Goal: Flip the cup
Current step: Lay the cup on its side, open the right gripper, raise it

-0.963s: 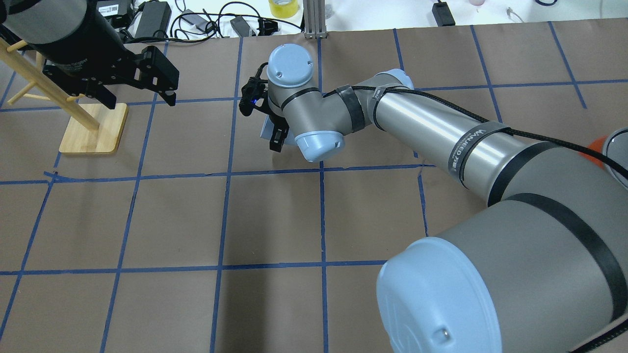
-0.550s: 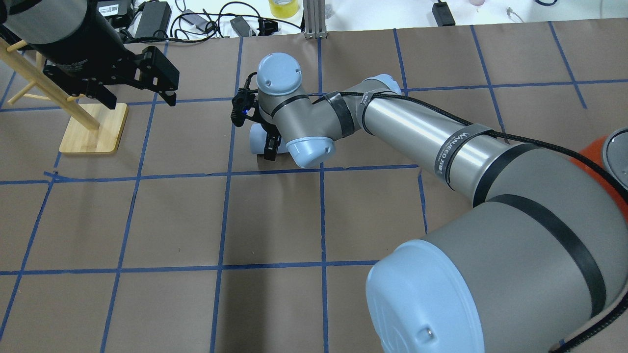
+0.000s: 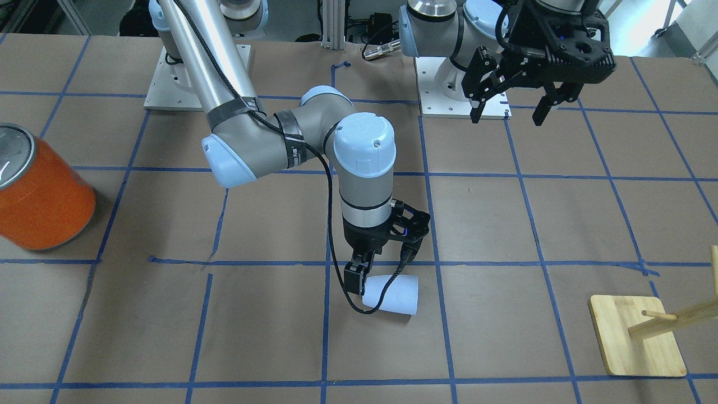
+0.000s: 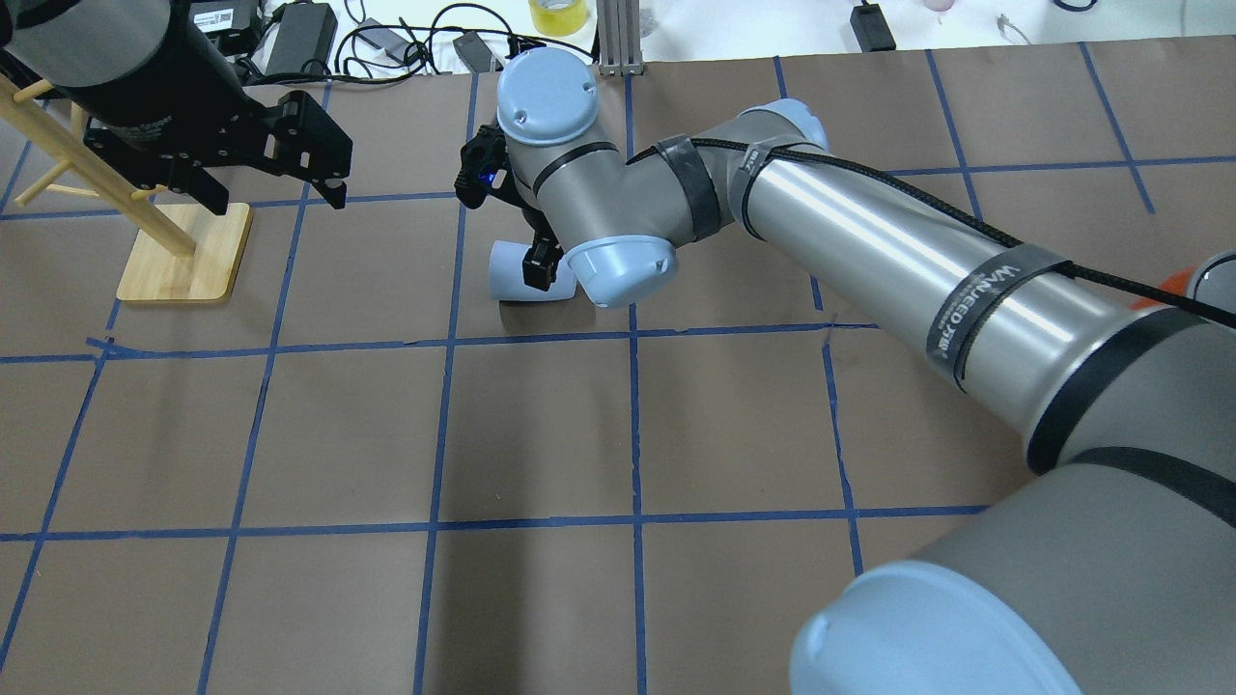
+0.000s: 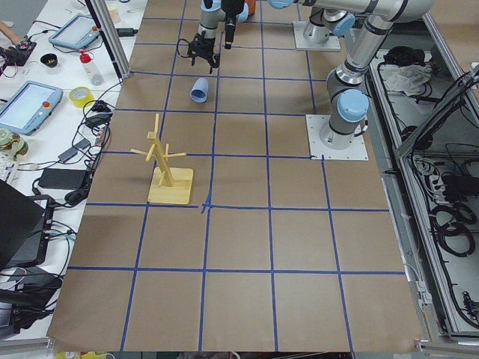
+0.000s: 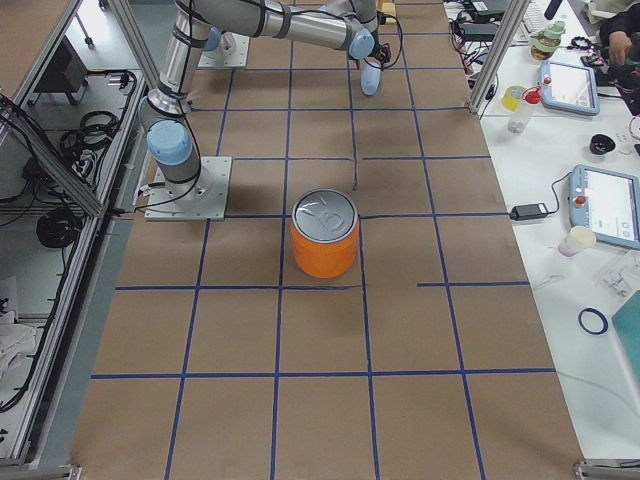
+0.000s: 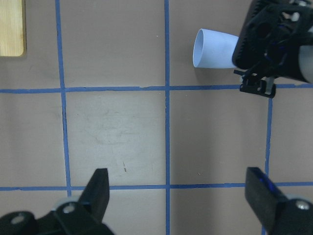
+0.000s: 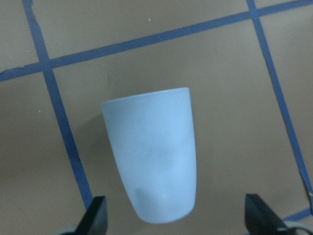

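Note:
The pale blue-white cup (image 3: 391, 293) lies on its side on the brown paper, rim towards the robot's left. It also shows in the overhead view (image 4: 510, 273), both wrist views (image 7: 215, 49) (image 8: 154, 152) and both side views (image 5: 200, 90) (image 6: 371, 78). My right gripper (image 3: 381, 268) (image 4: 526, 241) hangs just above the cup's base end. It is open, with a finger on each side of the cup (image 8: 177, 220) and not closed on it. My left gripper (image 4: 275, 198) (image 3: 507, 115) (image 7: 178, 196) is open and empty, high above the table beside the wooden rack.
A wooden peg rack (image 4: 183, 256) (image 3: 636, 334) stands on the robot's far left. A large orange can with a silver top (image 3: 42, 196) (image 6: 325, 235) stands on the right side. Cables and adapters (image 4: 386, 39) lie past the table's far edge.
The right gripper let go of the cup, and the cup now lies on the table. The wrist has since risen and the fingers stand open. The left arm has not moved.

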`<state>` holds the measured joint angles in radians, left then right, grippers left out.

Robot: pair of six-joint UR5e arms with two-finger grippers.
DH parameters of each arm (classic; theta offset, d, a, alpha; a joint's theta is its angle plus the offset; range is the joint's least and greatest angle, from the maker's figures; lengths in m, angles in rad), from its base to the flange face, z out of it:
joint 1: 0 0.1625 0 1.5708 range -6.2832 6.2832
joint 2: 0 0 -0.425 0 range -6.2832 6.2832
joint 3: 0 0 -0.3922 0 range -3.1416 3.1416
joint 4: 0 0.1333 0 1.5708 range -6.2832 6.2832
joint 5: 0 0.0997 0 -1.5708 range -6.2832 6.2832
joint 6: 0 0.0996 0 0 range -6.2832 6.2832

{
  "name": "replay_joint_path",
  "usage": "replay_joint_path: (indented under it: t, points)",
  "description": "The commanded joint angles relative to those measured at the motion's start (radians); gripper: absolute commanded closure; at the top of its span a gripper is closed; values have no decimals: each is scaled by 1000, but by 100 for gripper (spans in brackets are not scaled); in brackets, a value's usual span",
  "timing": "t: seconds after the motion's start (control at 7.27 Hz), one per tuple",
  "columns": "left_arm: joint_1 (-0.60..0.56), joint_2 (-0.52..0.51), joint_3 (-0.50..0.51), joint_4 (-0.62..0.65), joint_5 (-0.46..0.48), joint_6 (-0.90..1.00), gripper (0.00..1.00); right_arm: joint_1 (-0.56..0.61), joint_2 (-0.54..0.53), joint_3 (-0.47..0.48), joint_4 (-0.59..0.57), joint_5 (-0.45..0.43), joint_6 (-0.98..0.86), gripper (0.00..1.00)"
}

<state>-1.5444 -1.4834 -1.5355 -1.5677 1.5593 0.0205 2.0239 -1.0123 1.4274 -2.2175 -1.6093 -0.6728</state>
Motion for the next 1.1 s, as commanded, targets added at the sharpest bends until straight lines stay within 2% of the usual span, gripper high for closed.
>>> replay_joint_path:
  t: [0.0, 0.14, 0.28, 0.41, 0.69, 0.96]
  points:
    - [3, 0, 2, 2, 2, 9, 0, -54, -127, 53, 192, -97, 303, 0]
    - [4, 0, 0, 0, 2, 13, 0, -120, -202, 109, 266, -175, 453, 0]
    - [4, -1, -2, 0, 1, 13, 0, -208, -260, 167, 281, -176, 537, 0]
    - [12, -4, -2, 0, 1, 15, 0, -285, -328, 204, 279, -181, 542, 0]
    - [23, -44, -12, 8, -2, 18, 0, -382, -388, 217, 346, -181, 553, 0]
    - [29, -95, -76, 116, -117, 21, 0, -418, -439, 208, 460, -160, 613, 0]
